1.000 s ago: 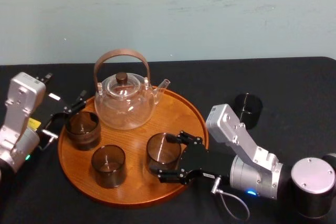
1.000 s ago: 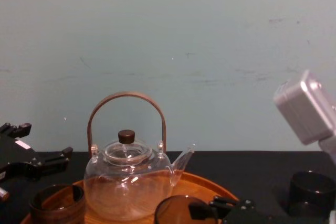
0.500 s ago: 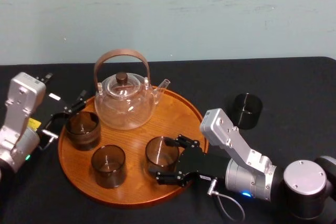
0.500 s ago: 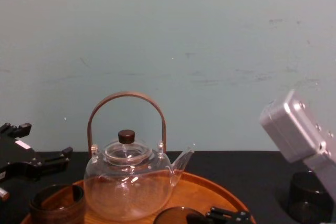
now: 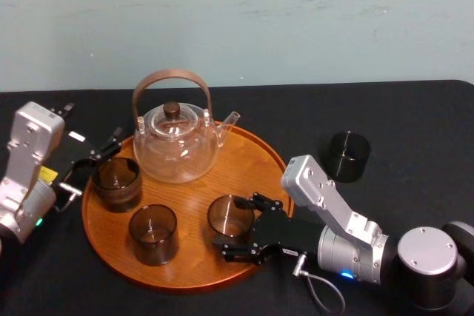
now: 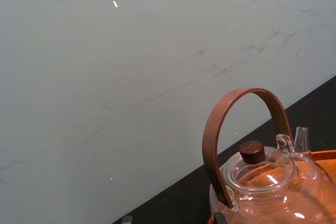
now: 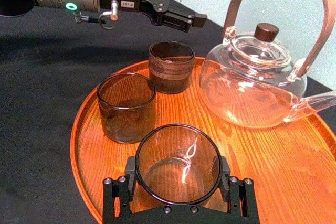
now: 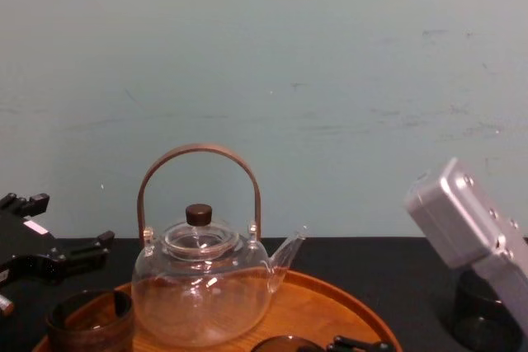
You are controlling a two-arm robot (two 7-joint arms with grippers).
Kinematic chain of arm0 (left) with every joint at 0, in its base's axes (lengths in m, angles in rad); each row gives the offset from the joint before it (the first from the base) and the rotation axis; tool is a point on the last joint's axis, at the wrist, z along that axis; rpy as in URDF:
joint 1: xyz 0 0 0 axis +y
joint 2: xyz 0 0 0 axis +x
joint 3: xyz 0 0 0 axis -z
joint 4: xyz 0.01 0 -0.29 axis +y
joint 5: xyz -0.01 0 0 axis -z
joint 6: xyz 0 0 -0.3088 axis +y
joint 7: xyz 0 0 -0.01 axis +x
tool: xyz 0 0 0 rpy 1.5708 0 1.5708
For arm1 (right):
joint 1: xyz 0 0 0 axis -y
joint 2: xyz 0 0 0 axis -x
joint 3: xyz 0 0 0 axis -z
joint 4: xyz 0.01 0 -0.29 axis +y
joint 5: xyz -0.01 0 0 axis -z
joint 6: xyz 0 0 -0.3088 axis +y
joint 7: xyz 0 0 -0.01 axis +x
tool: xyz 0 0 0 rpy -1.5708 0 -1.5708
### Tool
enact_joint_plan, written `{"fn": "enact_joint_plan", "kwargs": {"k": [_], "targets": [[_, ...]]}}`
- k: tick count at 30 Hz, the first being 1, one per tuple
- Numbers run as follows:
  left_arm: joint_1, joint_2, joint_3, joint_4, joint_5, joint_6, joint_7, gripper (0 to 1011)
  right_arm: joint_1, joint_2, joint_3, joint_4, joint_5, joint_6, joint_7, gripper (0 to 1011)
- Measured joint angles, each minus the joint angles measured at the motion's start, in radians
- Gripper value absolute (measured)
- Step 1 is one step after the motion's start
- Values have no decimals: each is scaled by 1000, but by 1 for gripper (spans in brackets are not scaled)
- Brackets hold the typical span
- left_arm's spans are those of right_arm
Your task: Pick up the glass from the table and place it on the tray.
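The glass (image 5: 231,216), a smoky-brown tumbler, is upright between my right gripper's (image 5: 239,226) fingers over the front right of the round wooden tray (image 5: 255,159). In the right wrist view both fingers (image 7: 118,191) press the sides of the glass (image 7: 178,163), so the right gripper (image 7: 178,191) is shut on it. Whether its base touches the tray (image 7: 278,156) I cannot tell. My left gripper (image 5: 92,125) waits open at the tray's left rim, beside a squat brown cup (image 5: 117,181), holding nothing.
A clear glass teapot (image 5: 176,142) with an arched brown handle stands at the back of the tray. Another brown tumbler (image 5: 153,233) sits at the tray's front left. A dark cylindrical cup (image 5: 348,155) stands on the black table (image 5: 415,116) to the right.
My right gripper has lowered the glass toward the tray and drawn it slightly nearer; the glass has sunk almost out of the chest view. The left arm has stayed still.
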Motion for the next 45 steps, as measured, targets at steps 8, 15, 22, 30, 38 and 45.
{"fn": "enact_joint_plan", "kwargs": {"k": [8,15,22,30,38,45], "targets": [[0,0,0,0,0,0,0,1001,-1,2,-4,1,-10,5,-1,912],[0,0,0,0,0,0,0,1001,-2,2,-3,0,-9,6,-1,912],[0,0,0,0,0,0,0,1001,-2,2,-2,-1,-7,6,-1,1002],[0,0,0,0,0,0,0,1001,-2,2,-2,-1,-6,6,-1,1003],[0,0,0,0,0,0,0,1001,-7,12,7,-9,7,2,8,1003],[0,0,0,0,0,0,0,1001,-37,57,32,-47,45,-15,33,1003]]}}
